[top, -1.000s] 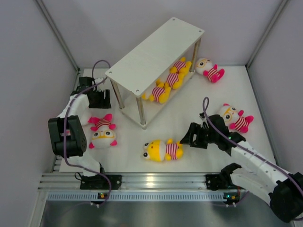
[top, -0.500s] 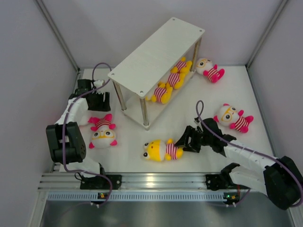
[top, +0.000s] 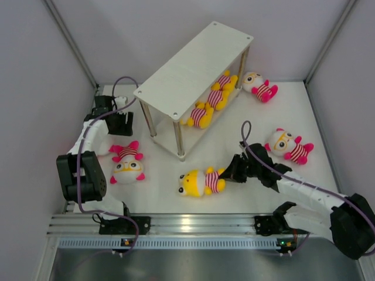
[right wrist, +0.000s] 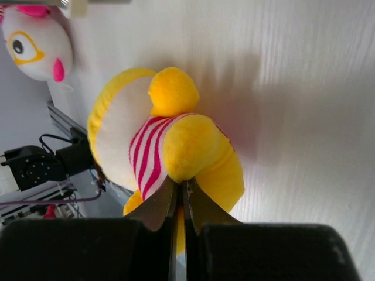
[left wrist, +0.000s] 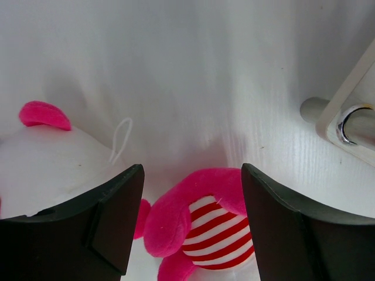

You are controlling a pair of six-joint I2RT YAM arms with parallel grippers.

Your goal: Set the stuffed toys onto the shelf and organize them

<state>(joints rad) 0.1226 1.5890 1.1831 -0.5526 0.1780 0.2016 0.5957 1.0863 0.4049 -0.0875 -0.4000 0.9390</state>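
A yellow stuffed toy (top: 199,182) in a striped shirt lies near the front middle of the table. My right gripper (top: 226,173) is shut on its leg, and the wrist view shows yellow plush (right wrist: 193,146) pinched at the right gripper (right wrist: 181,182). My left gripper (top: 119,123) hangs open over a white-headed, pink-limbed toy (top: 127,164). Its striped body (left wrist: 225,234) lies below the left gripper (left wrist: 192,175), untouched. The shelf (top: 193,64) stands diagonally at the back, with three yellow toys (top: 212,98) on its lower board.
Two more white-headed toys lie on the table, one (top: 259,86) by the shelf's far end and one (top: 287,144) at the right. A shelf post (left wrist: 351,123) is close on the left gripper's right. Side walls enclose the table.
My right gripper moved left to the yellow toy and shut on its leg, nudging the toy slightly. The left gripper stayed open and drifted a little toward the back.
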